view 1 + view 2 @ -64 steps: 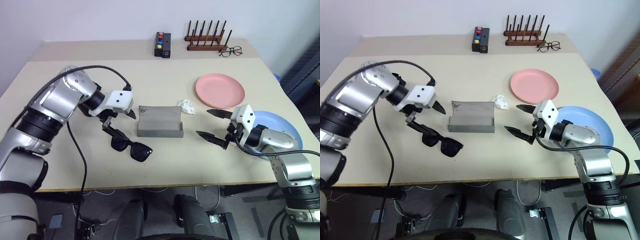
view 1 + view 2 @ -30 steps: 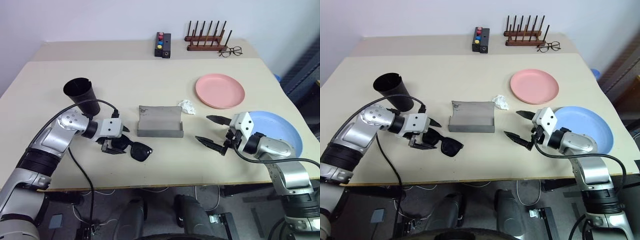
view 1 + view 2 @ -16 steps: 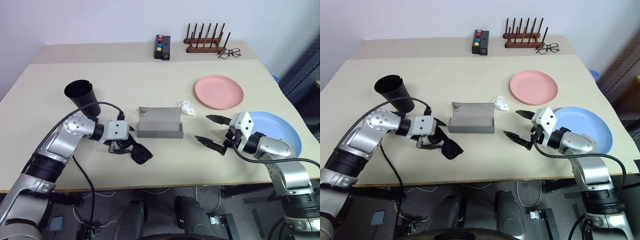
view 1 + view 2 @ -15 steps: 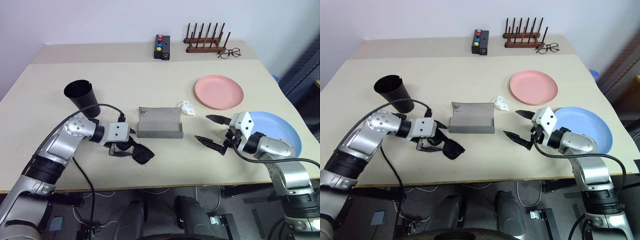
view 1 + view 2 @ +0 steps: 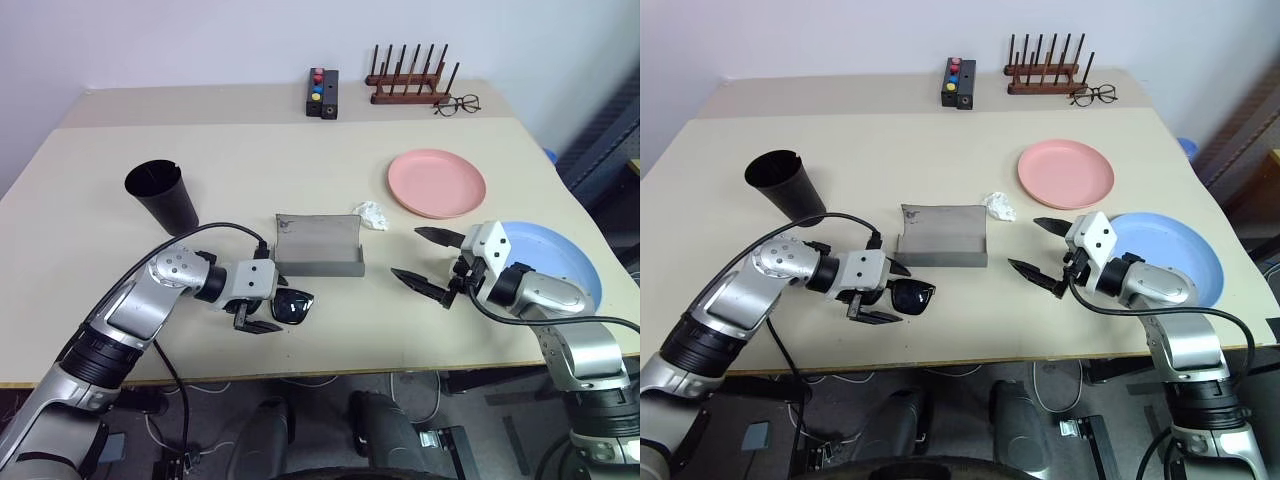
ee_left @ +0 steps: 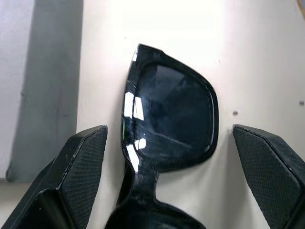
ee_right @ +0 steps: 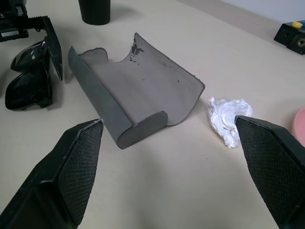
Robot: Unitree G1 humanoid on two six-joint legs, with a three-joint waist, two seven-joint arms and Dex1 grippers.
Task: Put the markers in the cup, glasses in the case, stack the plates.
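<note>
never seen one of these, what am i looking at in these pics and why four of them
It is a humanoid robot with two arms, each ending in a gripper of two black fingers. Two pictures come from cameras in its head, looking down over a table. The other two come from cameras on its wrists, looking along the fingers.

On the table: a black cup, an open grey case, black sunglasses, a crumpled white scrap, a pink plate and a blue plate. At the far edge are a small box with coloured buttons, a wooden rack and clear eyeglasses.

The left gripper is open around the sunglasses, not closed on them. The right gripper is open and holds nothing.
</note>
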